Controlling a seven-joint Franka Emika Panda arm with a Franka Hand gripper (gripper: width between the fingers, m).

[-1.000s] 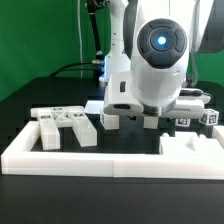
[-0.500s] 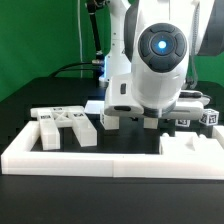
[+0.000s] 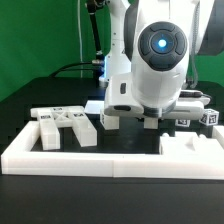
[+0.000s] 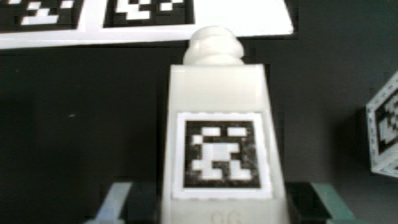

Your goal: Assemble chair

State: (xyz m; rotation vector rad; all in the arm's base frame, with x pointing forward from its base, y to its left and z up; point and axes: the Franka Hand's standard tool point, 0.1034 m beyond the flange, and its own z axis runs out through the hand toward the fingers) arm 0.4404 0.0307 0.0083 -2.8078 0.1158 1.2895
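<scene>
Straddling a white post (image 4: 222,130), my gripper (image 4: 222,208) has its 2 fingers (image 4: 121,200) closed on it, 1 along each long side. The post stops the fingers from closing further, so it is clamped. The post lies flat on the table with 1 black-and-white tag facing my wrist camera. A rounded peg at its far end points toward the marker board (image 4: 143,20) close by. Off to 1 side of the post, and apart from it, the corner of a tagged block (image 4: 382,125) pokes into the wrist view.

In the exterior view my gripper (image 3: 130,120) hangs low over the table beneath the bulk of my arm. The post is mostly hidden there; the pale bit between the fingers is probably it. At about 9 o'clock from the gripper, toward the exterior view's left, a cluster of white chair slabs (image 3: 65,127) lies near but apart. At about 3 o'clock, toward the exterior view's right, sit smaller tagged pieces (image 3: 195,120). At 6 o'clock, nearest that camera, runs the long low border wall (image 3: 90,158).
</scene>
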